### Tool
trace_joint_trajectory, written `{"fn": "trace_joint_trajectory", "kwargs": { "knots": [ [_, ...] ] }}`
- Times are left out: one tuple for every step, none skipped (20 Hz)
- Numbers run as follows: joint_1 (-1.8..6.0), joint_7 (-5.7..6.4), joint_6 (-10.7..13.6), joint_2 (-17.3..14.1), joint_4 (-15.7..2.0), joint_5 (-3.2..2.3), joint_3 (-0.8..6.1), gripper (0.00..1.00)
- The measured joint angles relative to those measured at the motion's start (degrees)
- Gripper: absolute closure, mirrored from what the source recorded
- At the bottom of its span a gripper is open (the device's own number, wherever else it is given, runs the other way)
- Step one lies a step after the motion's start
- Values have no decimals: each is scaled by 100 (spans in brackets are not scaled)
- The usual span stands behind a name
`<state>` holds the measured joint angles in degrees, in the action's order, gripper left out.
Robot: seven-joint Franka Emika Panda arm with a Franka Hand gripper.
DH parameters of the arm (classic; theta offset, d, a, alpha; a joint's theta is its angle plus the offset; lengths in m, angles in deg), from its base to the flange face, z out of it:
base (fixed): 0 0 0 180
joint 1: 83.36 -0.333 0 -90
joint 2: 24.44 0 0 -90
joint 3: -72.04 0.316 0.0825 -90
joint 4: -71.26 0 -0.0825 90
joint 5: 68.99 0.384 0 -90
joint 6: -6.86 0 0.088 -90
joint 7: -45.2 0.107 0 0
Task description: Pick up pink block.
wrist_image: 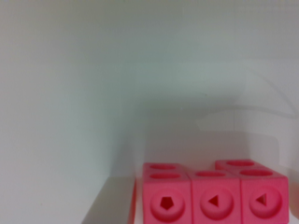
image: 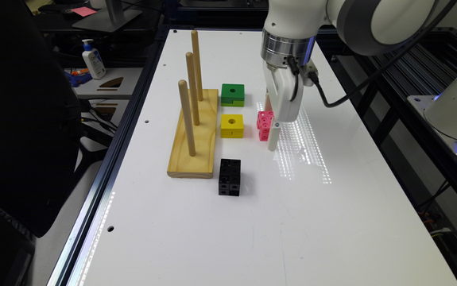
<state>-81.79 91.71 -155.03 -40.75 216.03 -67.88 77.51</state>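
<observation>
The pink block (image: 263, 125) rests on the white table (image: 252, 230) near its middle, to the exterior view's right of a yellow block. My gripper (image: 271, 132) is lowered straight down to table height, its open fingers on either side of the block, and its white body covers part of the block. In the wrist view the pink block (wrist_image: 212, 196) shows very close, with round holes in its faces and white table beyond it.
A wooden base with three upright pegs (image: 194, 135) lies at the exterior view's left of the blocks. A green block (image: 232, 94) and a yellow block (image: 232, 125) sit beside it. A black cube (image: 229, 176) stands nearer the camera. The table's metal edge (image: 105, 198) runs along the left.
</observation>
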Motion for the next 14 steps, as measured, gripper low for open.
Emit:
{"fn": "trace_joint_trajectory", "kwargs": {
  "knots": [
    [0, 0, 0, 0, 0, 0, 0, 0],
    [0, -1, 0, 2, 0, 0, 0, 100],
    [0, -1, 0, 2, 0, 0, 0, 100],
    [0, -1, 0, 2, 0, 0, 0, 100],
    [0, -1, 0, 2, 0, 0, 0, 100],
    [0, -1, 0, 2, 0, 0, 0, 100],
    [0, -1, 0, 2, 0, 0, 0, 100],
    [0, -1, 0, 2, 0, 0, 0, 100],
    [1, -1, 0, 2, 0, 0, 0, 100],
    [1, -1, 1, 2, 1, 0, 0, 100],
    [3, -1, 1, 2, 1, 0, 0, 100],
    [6, -1, 2, 2, 1, 0, -1, 100],
    [8, -1, 2, 3, 1, 0, -1, 100],
    [10, -1, 2, 3, 1, 0, -1, 100]
  ]
}}
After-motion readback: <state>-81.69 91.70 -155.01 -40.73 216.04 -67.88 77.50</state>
